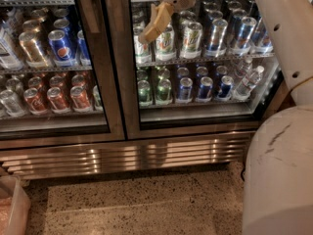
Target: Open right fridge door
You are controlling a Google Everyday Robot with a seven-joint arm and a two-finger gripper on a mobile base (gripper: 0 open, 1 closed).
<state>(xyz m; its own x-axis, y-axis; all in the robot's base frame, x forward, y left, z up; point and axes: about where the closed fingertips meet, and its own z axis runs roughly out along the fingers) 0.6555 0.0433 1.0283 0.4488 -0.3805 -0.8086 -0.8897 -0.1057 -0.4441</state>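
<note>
Right fridge door (195,127) stands shut; the claw (137,14), fingers (155,23) apart, hovers before its upper-left glass. Approach step: next it likely must catch the door's left edge and pull.

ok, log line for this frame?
gripper: open, before right fridge door, upper left | door: shut | holding: nothing

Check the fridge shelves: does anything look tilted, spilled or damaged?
The water bottles on the lower shelf, far right behind the right fridge door, stand upright like the cans beside them. No spill shows. The end effector hangs before that door's upper left.
</note>
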